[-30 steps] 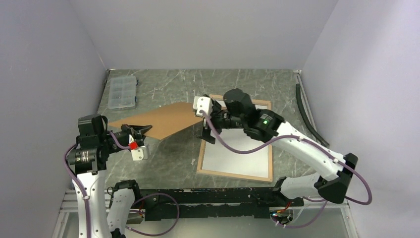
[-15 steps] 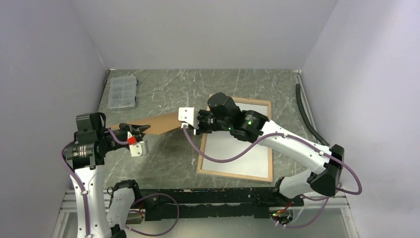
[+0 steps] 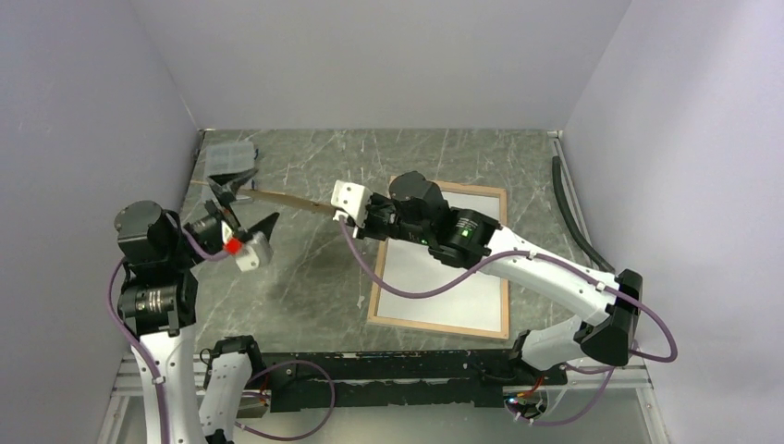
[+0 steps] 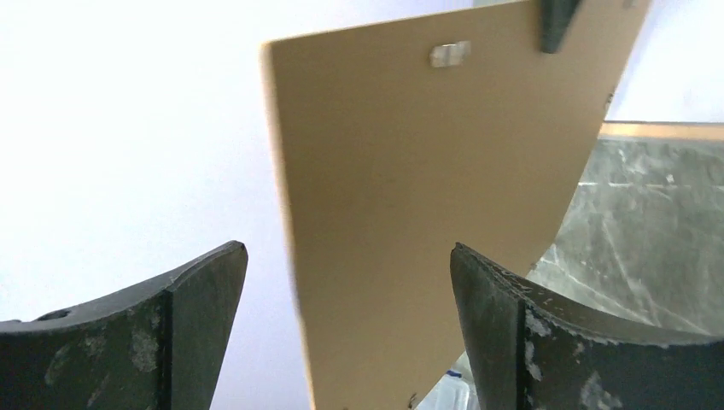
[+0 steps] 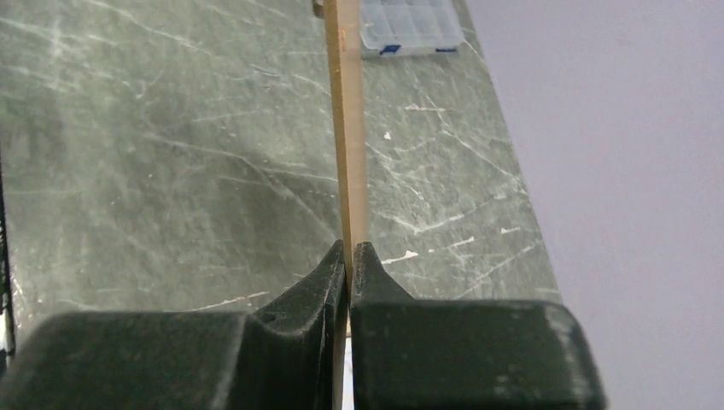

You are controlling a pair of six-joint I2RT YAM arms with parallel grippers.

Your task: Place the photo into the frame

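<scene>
The frame (image 3: 434,326) lies on the table right of centre with its light wood back up. A white sheet (image 3: 444,277) fills it, apparently the photo's plain back. My right gripper (image 3: 331,211) is shut on the right edge of the brown backing board (image 3: 291,202), which hangs above the table and shows nearly edge-on. The right wrist view shows the fingertips (image 5: 359,256) pinching the thin board (image 5: 346,128). My left gripper (image 3: 242,202) is open at the board's left end. In the left wrist view the board (image 4: 427,213) stands between the spread fingers (image 4: 205,282), touching neither.
A clear compartment box (image 3: 229,157) sits at the back left corner, partly behind my left gripper, and also shows in the right wrist view (image 5: 410,21). A black strip (image 3: 569,203) lies along the right wall. Walls close in three sides.
My right gripper closed on the board's right edge. My left gripper then opened, let go of the board and rose toward the back. The board tipped from a slant to nearly edge-on.
</scene>
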